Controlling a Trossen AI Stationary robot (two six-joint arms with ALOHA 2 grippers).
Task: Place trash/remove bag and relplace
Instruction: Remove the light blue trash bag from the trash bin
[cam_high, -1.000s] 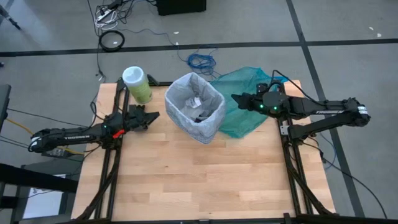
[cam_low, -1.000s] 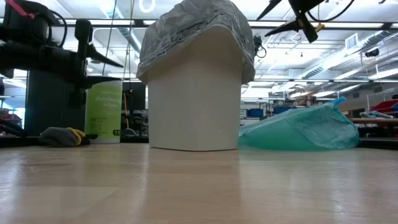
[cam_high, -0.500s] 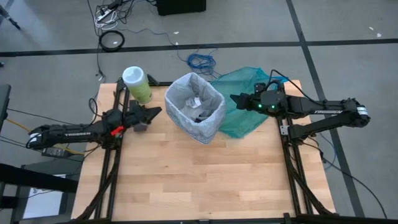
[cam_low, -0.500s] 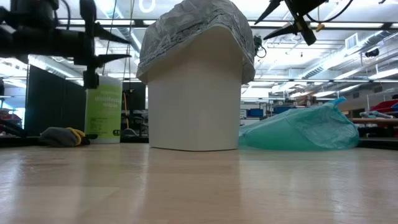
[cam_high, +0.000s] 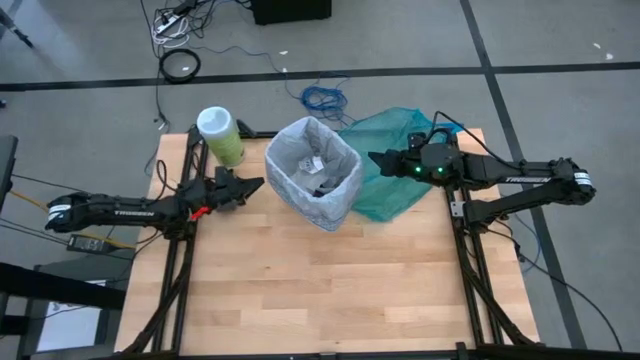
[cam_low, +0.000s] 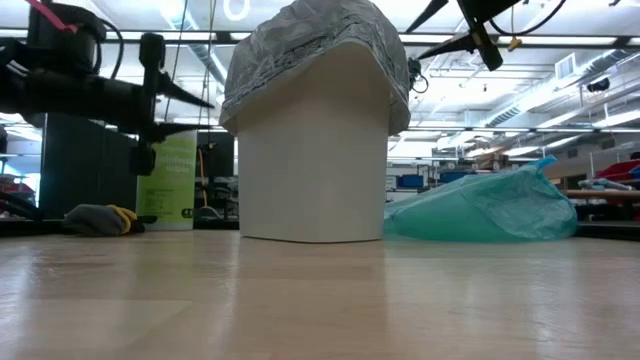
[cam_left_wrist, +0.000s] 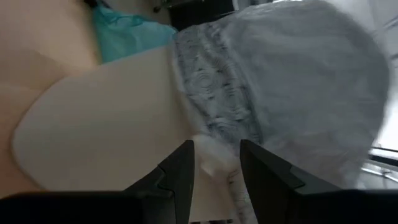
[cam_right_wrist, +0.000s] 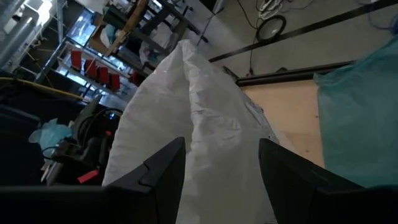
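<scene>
bag (cam_high: 313, 172): pale grey-white crinkly liner seated in the bin, its edge folded down over the rim all round; stands toward the far middle of the table
bin (cam_low: 313, 150): white, upright, taller than wide, so the liner's long axis runs vertically and it must come out upward
trash (cam_high: 318, 176): a few small pale and dark scraps lying at the bottom inside the liner
left gripper (cam_high: 251, 185): just beside the bin's left wall, at about rim height, apart from it; jaws parted and holding nothing; in its wrist view the fingers (cam_left_wrist: 181, 175) frame the folded liner edge straight ahead
right gripper (cam_high: 378, 158): just beside the bin's right rim, raised above the teal bag; jaws parted and empty; the liner fills the gap between its fingers (cam_right_wrist: 163, 168) in the wrist view
key relation: the liner lies between the two grippers, each facing inward at an opposite side of the rim; both look about equally near, the left perhaps slightly closer
judged next need: close on the folded-over edge, then lift
teal bag (cam_high: 392, 168): translucent green plastic heaped on the table right of the bin, touching it
green canister (cam_high: 220, 136): upright at the far left corner, well clear
</scene>
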